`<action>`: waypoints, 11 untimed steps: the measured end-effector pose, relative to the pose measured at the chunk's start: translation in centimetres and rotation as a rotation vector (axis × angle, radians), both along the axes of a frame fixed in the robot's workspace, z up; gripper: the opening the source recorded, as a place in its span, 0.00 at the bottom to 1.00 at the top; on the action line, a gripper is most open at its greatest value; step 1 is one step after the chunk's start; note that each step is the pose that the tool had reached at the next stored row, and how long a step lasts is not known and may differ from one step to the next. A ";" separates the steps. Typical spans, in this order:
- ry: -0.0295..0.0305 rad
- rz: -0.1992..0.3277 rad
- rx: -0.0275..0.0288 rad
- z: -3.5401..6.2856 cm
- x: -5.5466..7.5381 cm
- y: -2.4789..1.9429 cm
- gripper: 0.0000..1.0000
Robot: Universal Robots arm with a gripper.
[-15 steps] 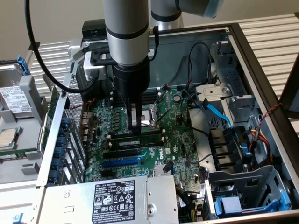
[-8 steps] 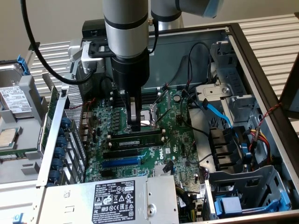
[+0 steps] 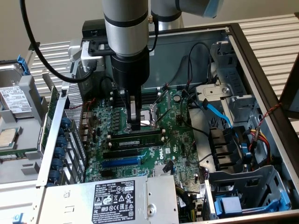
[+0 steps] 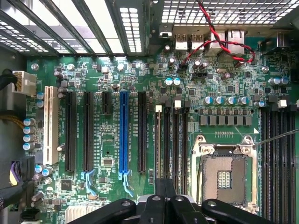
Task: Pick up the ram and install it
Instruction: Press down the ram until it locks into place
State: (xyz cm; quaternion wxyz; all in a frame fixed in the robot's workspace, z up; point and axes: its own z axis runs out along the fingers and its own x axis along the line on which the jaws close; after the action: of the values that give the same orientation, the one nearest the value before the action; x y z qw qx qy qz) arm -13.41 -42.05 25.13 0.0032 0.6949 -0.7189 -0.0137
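Motherboard fills the floor of an open computer case in the exterior view, with a grey power supply along the case's near edge and drive cages with blue cables toward the exterior view's right. The arm comes straight down over the middle of the board, and its pincer hangs with the fingers pressed together, holding nothing, the tips just above the ram. That ram, a long dark green strip, stands on edge in the slot of its bank farthest from the processor socket, running across the board; the fingertips are right over its top edge near the middle, and contact cannot be judged. Toward the near edge lie further black slots and a blue expansion slot.

From the wrist view, the board is seen from above. The closed pincer shows as black linkage, directly over the memory slots. The ram appears as a thin strip edge-on in one of those slots, beside the open processor socket. The blue expansion slot stands between black ones farther off, a white slot beyond them near the board's edge.
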 end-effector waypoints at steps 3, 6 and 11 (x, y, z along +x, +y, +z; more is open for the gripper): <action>-0.0001 0.000 0.0000 0.01 0.0 0.00 0.11; -0.0001 0.000 0.0000 0.02 0.0 0.00 0.11; -0.0001 0.000 0.0000 0.02 0.0 0.00 0.11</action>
State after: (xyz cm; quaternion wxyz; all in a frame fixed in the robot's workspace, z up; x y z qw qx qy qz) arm -13.41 -42.05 25.14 0.0031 0.6949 -0.7189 -0.0137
